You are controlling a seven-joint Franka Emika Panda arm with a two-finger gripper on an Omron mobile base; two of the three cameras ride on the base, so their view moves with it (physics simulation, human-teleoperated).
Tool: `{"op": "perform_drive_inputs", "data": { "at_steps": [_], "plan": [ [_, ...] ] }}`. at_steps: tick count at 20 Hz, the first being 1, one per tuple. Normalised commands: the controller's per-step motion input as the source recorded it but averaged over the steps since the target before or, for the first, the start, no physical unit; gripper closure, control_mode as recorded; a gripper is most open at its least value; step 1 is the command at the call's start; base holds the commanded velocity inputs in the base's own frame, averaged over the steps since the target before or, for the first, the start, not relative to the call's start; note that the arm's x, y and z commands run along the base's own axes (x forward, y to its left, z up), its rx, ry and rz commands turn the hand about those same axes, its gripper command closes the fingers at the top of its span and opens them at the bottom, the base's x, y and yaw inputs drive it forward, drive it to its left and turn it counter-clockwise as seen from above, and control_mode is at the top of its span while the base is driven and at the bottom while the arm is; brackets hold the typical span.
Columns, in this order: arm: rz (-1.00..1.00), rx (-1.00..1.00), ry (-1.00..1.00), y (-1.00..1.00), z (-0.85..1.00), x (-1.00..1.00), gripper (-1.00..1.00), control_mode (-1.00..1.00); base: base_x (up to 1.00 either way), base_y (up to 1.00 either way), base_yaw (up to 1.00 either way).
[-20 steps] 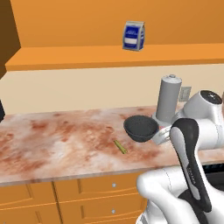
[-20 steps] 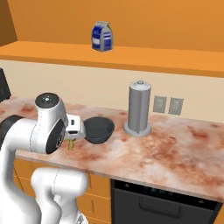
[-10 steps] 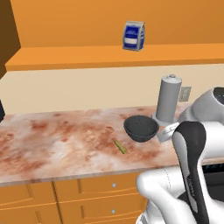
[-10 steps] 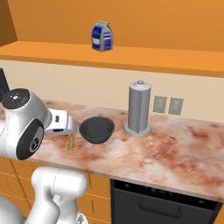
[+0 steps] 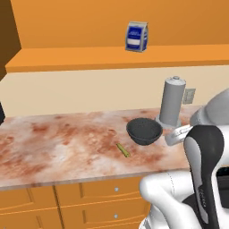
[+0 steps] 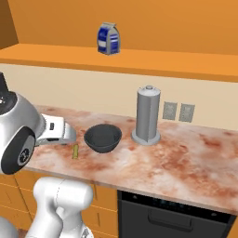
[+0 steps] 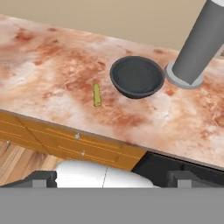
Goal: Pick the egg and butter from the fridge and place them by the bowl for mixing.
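Now the butter (image 7: 96, 95) lies on the counter (image 7: 52, 70) near the bowl (image 7: 137, 77), pincer spread apart.

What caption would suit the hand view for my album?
Butter lies on the marbled counter beside the dark bowl, near a tall grey canister.

The grey cylinder (image 7: 202, 41) is cut off by the hand view's top edge.
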Motion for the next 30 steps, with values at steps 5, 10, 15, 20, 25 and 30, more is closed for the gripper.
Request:
{"op": "perform_drive_inputs", "data": {
  "at_steps": [5, 10, 15, 20, 25, 30],
  "plan": [
    [-0.1, 0.01, -0.15, 0.0, 0.12, -0.69, -1.0, -1.0, 0.0, 0.0, 0.0],
    [-0.04, 0.01, -0.09, 0.02, 0.12, -0.4, -1.0, 1.0, -0.5, 0.0, -0.06],
    [0.0, 0.0, 0.0, 0.0, 0.0, 0.0, -1.0, 1.0, -0.98, 0.0, -0.06],
    [0.0, 0.0, 0.0, 0.0, 0.0, 0.0, -1.0, 1.0, -1.0, 0.5, 0.0],
    [0.0, 0.0, 0.0, 0.0, 0.0, 0.0, -1.0, 1.0, -0.79, 1.0, -0.01],
    [0.0, 0.0, 0.0, 0.0, 0.0, 0.0, -1.0, 1.0, -0.16, 1.0, -0.26]
  ]
}}
